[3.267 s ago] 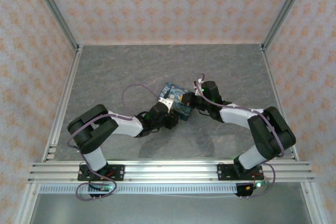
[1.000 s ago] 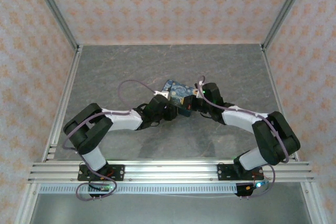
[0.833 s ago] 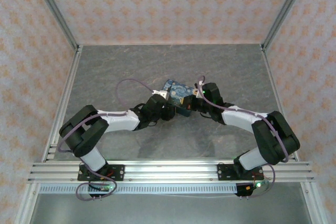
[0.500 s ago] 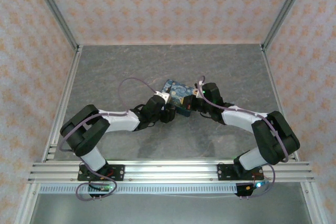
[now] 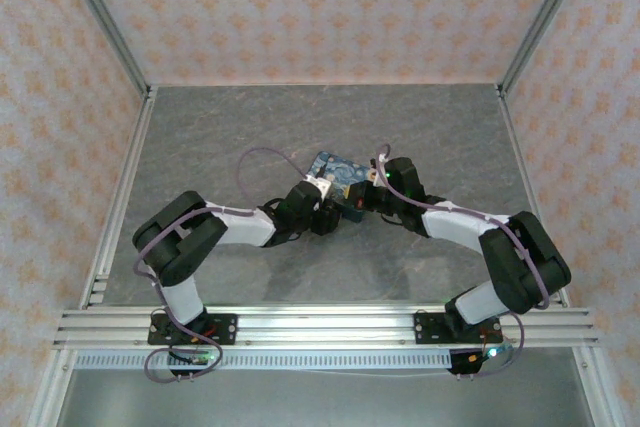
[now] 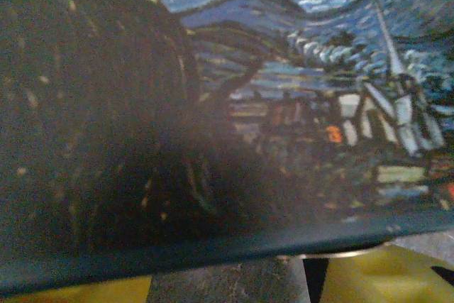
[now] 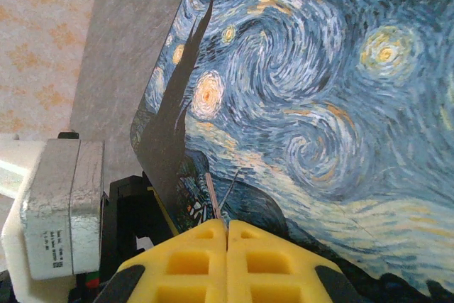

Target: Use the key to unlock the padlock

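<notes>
1. Around your workspace stand peach wallpapered walls [image 5: 320, 7] printed with small orange floral motifs.
2. You work over a grey, stone-veined tabletop [image 5: 250, 127].
3. Silvery aluminium posts [image 5: 103, 22] frame your corners, and a slotted aluminium rail [image 5: 330, 327] crosses the near edge.
4. Your light is soft and even.

1. Swung the left arm's elbow [image 5: 185, 237] toward 3 o'clock, away from its spot half a second ago.
2. Brought the left gripper [image 5: 318, 209] back toward 3 o'clock, close beside the tin [image 5: 340, 169], after a brief drift toward 9 o'clock.
3. Carried the purple cable loop [image 5: 268, 155] along toward 3 o'clock.
4. Eased the tin slightly toward 12 o'clock against three seconds ago.
5. Sank the right arm's elbow [image 5: 525, 257] a little toward 5 o'clock over that span.
</notes>
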Robot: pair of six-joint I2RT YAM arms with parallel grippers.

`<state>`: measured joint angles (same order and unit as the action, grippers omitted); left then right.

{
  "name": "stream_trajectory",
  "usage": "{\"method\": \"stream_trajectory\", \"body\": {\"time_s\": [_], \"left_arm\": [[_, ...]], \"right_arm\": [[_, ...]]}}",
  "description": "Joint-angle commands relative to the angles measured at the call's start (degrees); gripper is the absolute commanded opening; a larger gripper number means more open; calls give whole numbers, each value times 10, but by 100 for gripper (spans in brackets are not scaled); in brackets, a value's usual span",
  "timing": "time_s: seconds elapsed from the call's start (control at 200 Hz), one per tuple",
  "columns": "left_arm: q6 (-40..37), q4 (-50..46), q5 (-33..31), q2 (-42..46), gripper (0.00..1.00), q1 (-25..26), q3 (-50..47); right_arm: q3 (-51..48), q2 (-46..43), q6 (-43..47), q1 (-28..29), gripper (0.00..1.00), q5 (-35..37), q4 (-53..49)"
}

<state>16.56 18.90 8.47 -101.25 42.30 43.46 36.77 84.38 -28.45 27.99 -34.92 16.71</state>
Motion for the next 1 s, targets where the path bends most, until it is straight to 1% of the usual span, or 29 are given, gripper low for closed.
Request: {"method": "stream_trajectory", "body": {"time_s": [0.0, 0.15, 0.3, 0.54, 0.721, 0.856, 0.911, 0.996], "left_arm": [[9, 21, 3, -17, 56, 9, 17], [25, 18, -7, -20, 51, 15, 22], [30, 5, -31, -21, 50, 30, 30], [41, 4, -41, -25, 48, 36, 35], [44, -5, -44, -25, 43, 38, 43], [47, -11, -49, -30, 37, 39, 48], [49, -13, -51, -30, 33, 39, 49], [54, -16, -54, -24, 31, 39, 49]], "right_arm": [[-3, 20, 11, 3, 0, 20, -58], [-2, 20, 11, 3, 0, 19, -58], [-3, 20, 9, 4, 0, 18, -55], [-4, 16, 9, 3, 0, 17, -55], [-3, 16, 6, 4, 0, 16, -54], [-3, 16, 7, 4, 0, 15, -54], [-3, 14, 7, 4, 0, 16, -53], [-4, 11, 7, 4, 0, 17, -52]]}}
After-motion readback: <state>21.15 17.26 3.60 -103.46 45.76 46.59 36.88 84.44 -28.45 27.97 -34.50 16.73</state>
